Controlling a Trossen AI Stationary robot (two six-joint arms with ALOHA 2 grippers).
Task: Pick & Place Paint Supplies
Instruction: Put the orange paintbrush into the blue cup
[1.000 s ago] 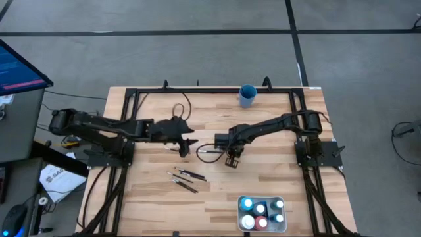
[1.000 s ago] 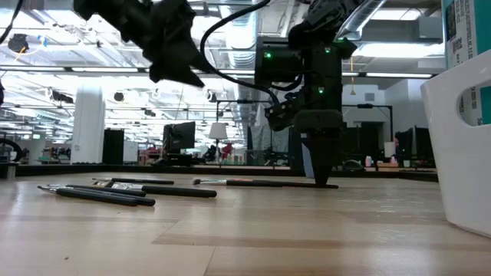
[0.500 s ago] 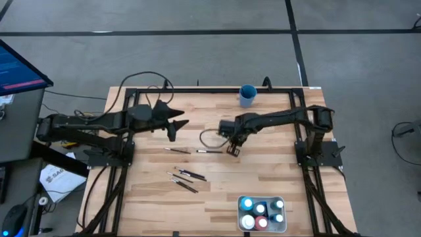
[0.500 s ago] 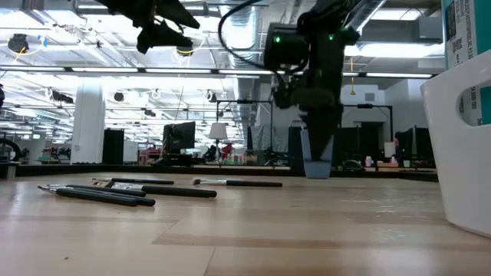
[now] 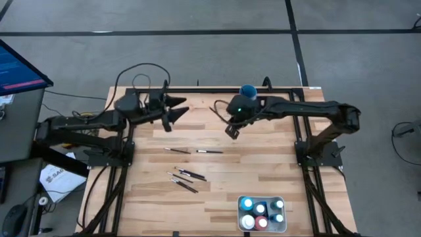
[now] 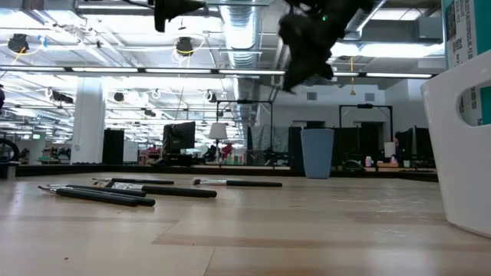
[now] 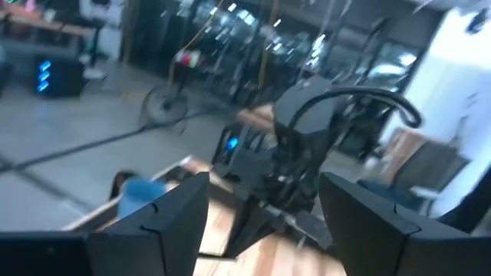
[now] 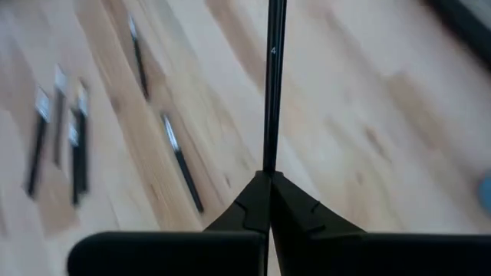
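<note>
- I have swung my right gripper [image 5: 231, 130], fingers pinched shut on a thin dark paintbrush [image 8: 272, 84] marked "4", up near the blue plastic cup [image 5: 248, 93].
- My left gripper [image 5: 176, 110] has pulled back, fingers spread, empty.
- Remaining dark brushes [image 5: 186, 176] lie mid-table.

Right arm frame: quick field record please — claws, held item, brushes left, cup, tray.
right claw: shut on a thin dark paintbrush, raised near the blue cup
left claw: open, empty, lifted over the table's far left
brushes on table: two mid-table, a cluster nearer the front
tray: white tray at front right, holding paint bottles
</note>
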